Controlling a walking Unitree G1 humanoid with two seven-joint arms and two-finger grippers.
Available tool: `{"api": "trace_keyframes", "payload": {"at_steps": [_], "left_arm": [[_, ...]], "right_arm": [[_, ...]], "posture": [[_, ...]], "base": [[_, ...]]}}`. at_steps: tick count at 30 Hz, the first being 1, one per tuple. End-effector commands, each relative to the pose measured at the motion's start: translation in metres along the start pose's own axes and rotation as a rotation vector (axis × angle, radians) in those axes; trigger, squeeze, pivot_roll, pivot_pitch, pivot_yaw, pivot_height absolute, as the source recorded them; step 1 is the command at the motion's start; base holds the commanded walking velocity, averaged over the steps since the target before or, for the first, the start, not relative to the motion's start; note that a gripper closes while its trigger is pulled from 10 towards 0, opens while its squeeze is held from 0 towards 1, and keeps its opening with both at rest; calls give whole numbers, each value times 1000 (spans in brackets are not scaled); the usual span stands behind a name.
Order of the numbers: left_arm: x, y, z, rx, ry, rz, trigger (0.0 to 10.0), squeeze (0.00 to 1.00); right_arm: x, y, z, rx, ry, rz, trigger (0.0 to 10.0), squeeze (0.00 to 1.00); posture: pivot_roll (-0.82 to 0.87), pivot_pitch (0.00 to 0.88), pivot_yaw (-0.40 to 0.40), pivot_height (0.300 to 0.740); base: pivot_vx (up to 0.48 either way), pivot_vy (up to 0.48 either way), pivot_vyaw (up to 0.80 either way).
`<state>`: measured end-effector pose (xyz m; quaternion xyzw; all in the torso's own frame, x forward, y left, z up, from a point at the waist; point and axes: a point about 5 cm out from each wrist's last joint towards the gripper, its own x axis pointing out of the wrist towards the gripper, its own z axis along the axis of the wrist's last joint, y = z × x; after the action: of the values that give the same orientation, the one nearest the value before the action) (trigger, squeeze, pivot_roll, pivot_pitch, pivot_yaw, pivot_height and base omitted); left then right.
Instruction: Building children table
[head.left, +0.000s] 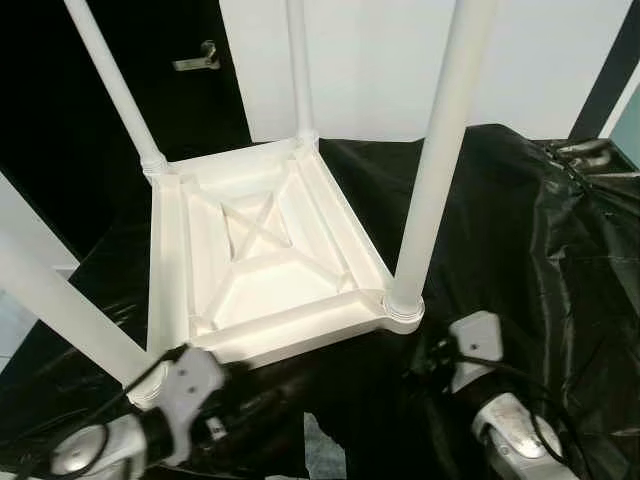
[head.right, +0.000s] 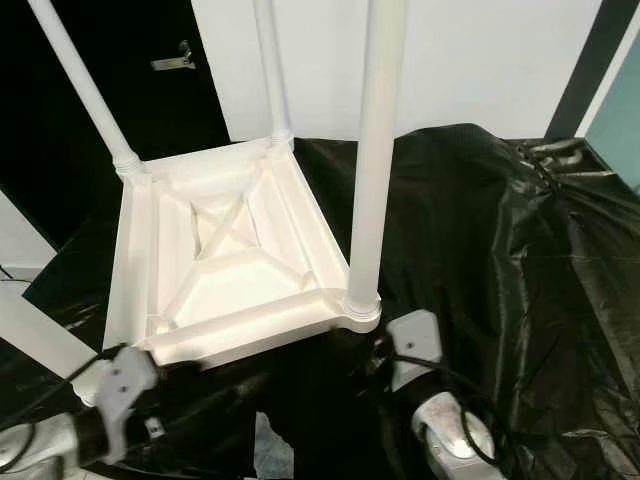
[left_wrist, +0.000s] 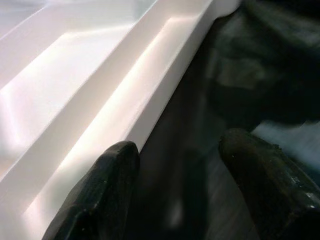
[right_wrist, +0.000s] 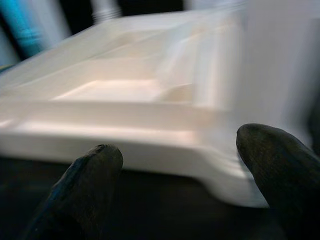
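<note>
Both grippers stand with their black fingers spread apart and hold nothing. The left gripper (left_wrist: 175, 195) sits at the near edge of the upturned white plastic children's table (head.left: 265, 255), one finger (left_wrist: 102, 190) against the rim and the other over the black plastic sheet (head.left: 520, 230); whether it truly touches the rim I cannot tell. The right gripper (right_wrist: 180, 170) faces the near right corner, fingers wide on either side of the rounded edge and close to it. The table lies top-down on the sheet at about 11 o'clock from the robot, its four white legs (head.left: 440, 150) standing upright from the corner sockets, with a cross-braced underside. A dark door with a metal handle (head.left: 197, 57) stands at 10 o'clock. No writing can be read anywhere.
</note>
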<state>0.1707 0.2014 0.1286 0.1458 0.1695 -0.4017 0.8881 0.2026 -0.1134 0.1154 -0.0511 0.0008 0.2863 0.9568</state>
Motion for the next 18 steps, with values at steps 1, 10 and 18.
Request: {"api": "trace_keyframes", "payload": {"at_steps": [1,10,18], "left_arm": [[-7,-5,0,7,20,-130,10000,0],[-39,-20,-14,-64,152,-175,10000,0],[-65,-10,-32,-81,298,-114,10000,0]], "right_arm": [[3,5,-2,28,16,56,10000,0],[25,-1,1,24,7,231,10000,0],[43,-42,11,-32,-51,-26,10000,0]], "posture": [[96,8,31,740],[159,1,5,740],[183,0,-8,740]], "base": [[0,0,0],[0,0,0],[0,0,0]]}}
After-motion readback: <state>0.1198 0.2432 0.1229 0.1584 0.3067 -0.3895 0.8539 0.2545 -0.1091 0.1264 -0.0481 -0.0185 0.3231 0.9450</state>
